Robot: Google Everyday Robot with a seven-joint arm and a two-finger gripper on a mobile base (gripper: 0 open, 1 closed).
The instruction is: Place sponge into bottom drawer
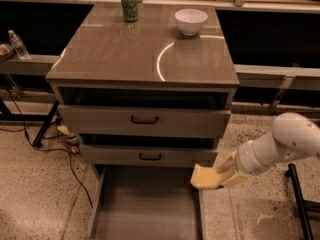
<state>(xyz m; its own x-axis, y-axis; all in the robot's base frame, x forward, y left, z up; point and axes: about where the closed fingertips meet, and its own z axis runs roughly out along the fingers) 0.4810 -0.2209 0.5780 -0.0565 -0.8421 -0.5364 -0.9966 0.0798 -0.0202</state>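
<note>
The bottom drawer [145,209] is pulled out, with its flat grey floor bare. The pale yellow sponge [204,176] hangs above the drawer's right wall, just below the middle drawer's right end. My gripper [220,176] is shut on the sponge's right side and holds it in the air. The white arm [287,144] reaches in from the right.
The two upper drawers [145,120] with black handles stand slightly open. A white bowl [191,21] and a green can [129,4] stand at the back of the cabinet top. Cables and a black frame leg [45,124] lie on the floor to the left.
</note>
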